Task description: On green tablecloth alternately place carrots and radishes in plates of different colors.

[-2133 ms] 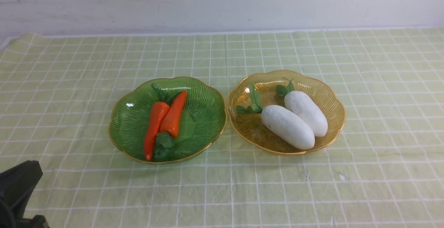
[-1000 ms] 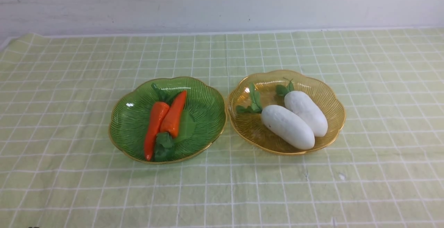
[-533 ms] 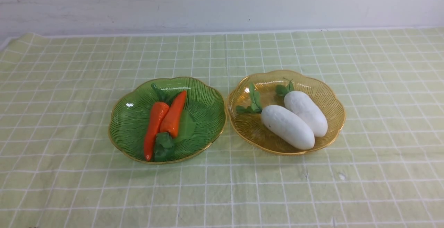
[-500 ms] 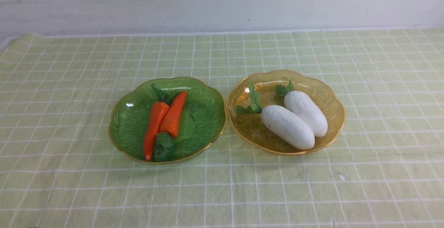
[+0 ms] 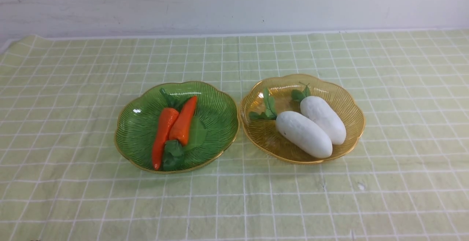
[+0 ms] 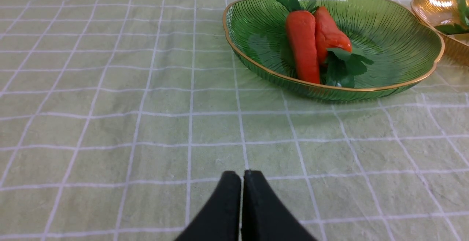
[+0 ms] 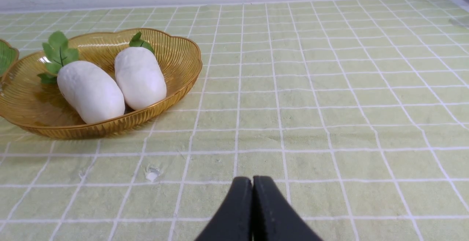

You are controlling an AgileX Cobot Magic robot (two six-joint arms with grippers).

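Two orange carrots (image 5: 172, 128) (image 6: 311, 41) lie side by side in the green plate (image 5: 216, 102) (image 6: 403, 39) on the green tablecloth (image 5: 234, 197). Two white radishes (image 5: 311, 125) (image 7: 113, 83) lie together in the amber plate (image 5: 348, 105) (image 7: 183, 56) just to its right. Neither arm shows in the front view. In its wrist view my left gripper (image 6: 242, 175) is shut and empty, hanging over bare cloth short of the green plate. My right gripper (image 7: 252, 180) is likewise shut and empty, over cloth to the right of the amber plate.
A white wall (image 5: 234, 3) runs along the far edge of the cloth. A small white fleck (image 7: 151, 172) sits on the fabric in front of the amber plate. The two plates nearly touch at their rims.
The left arm, seen at the lower left corner two seconds ago, has drawn back out of the front view. Plates, carrots and radishes have not moved.
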